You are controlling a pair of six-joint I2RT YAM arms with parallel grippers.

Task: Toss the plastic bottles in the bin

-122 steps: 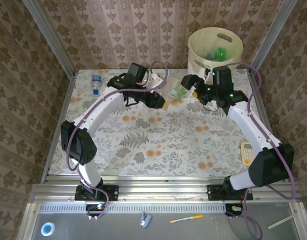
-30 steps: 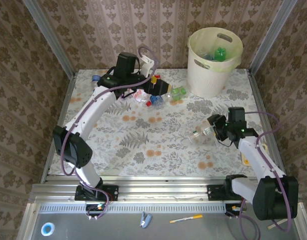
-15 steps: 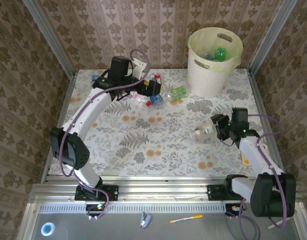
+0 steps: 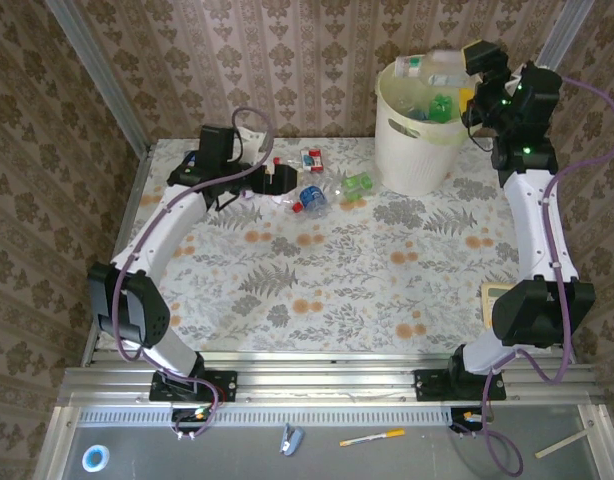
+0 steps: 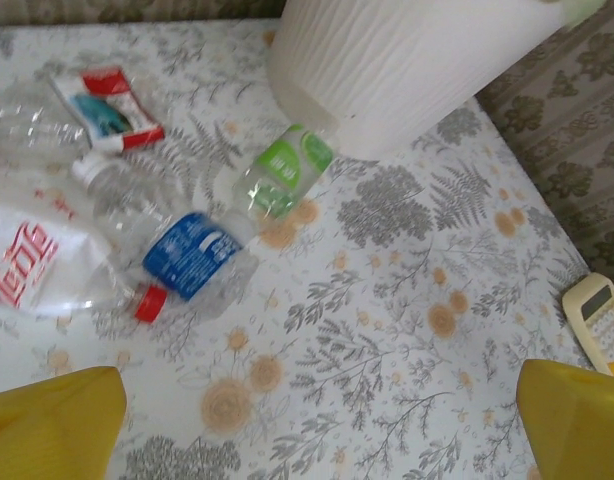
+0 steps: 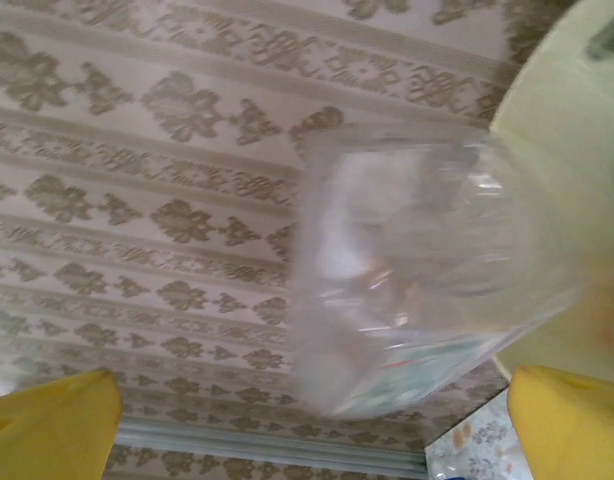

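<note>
Left arm (image 4: 177,230) reaches to abt 11 o'clock on the surface (image 4: 317,290), its jaws spread wide w/ nothing in them, hanging by what's left to clear. That includes a flattened clear bottle w/ red lettering (image 5: 27,265), a blue-label bottle (image 5: 192,262) and a green-label bottle (image 5: 282,185) lying close to the bin's foot. There's also a small red-and-blue packet (image 5: 107,105); can't tell if it's a bottle. The bin (image 4: 417,150) stands at 1 o'clock, cream-white w/ a pale liner over the rim, and several bottles are in it already, incl. a green one (image 4: 442,105). Right arm (image 4: 532,200) is raised over the bin mouth w/ its jaws wide apart. A clear crumpled bottle (image 6: 417,280) shows blurred between them, touching neither tip as far as I can see, so prob. dropping in. I'd say roughly halfway, 5 or so to go. The calculator (image 5: 597,320) at 4 o'clock isn't part of the job.
</note>
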